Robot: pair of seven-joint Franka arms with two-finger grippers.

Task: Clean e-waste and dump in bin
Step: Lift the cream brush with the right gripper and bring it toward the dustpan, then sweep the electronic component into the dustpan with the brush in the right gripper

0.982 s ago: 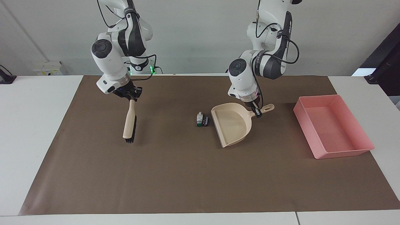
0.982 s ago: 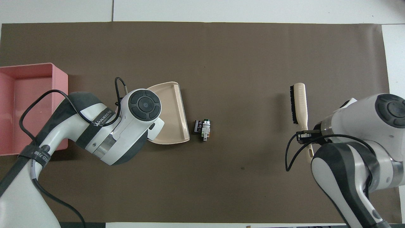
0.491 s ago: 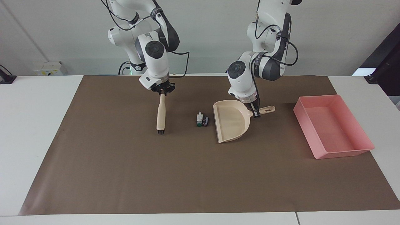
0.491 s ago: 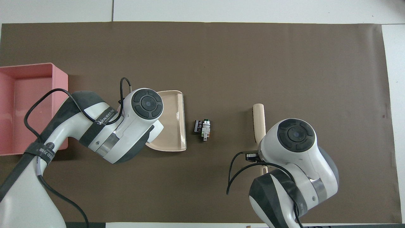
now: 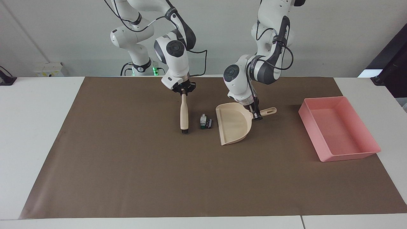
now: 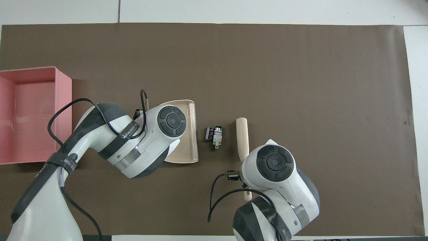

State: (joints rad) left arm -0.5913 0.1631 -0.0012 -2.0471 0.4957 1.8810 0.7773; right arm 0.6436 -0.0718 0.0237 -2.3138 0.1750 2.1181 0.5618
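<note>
I have the right gripper (image 5: 183, 90) clenched on the handle of the hand brush (image 5: 184, 115); over the last second it has carried the brush from near the right arm's end of the brown mat (image 5: 127, 178) toward the middle, and the bristle end now hangs just beside the e-waste (image 5: 205, 121), apart from it; the left gripper (image 5: 256, 113) is grasping the dustpan (image 5: 233, 127) by its handle, and it has squared the pan's open lip to face the scraps and eased it a little closer; the e-waste itself has not moved, sitting mid-mat between brush and pan, roughly midway between the worktop's long edges; the pink bin (image 5: 369, 153) waits with nothing in it near the edge at the left arm's end; I judge the sweep is set up but not begun; next I lower the bristles and push the bits across the lip.
</note>
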